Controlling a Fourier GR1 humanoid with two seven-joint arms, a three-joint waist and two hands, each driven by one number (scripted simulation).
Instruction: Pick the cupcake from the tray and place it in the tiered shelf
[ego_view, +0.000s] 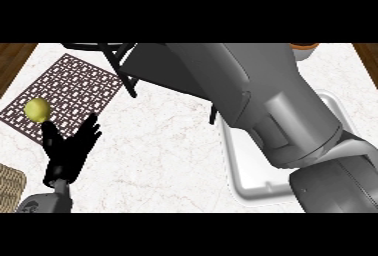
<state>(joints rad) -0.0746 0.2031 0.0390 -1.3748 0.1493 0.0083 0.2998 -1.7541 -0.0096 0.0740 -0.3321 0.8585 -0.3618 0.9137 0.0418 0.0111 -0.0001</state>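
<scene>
Right forearm (258, 100) spanned tray (238, 167) to tiered shelf (118, 56), counter's (162, 160) far edge; right hand and cupcake possibly hidden beneath, we couldn't tell. Left hand (70, 145) rested open, near-left corner.

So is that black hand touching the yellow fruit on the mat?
Cannot tell. In the head view a fingertip of the left hand meets the edge of the yellow fruit, but from above their heights do not show.
</scene>
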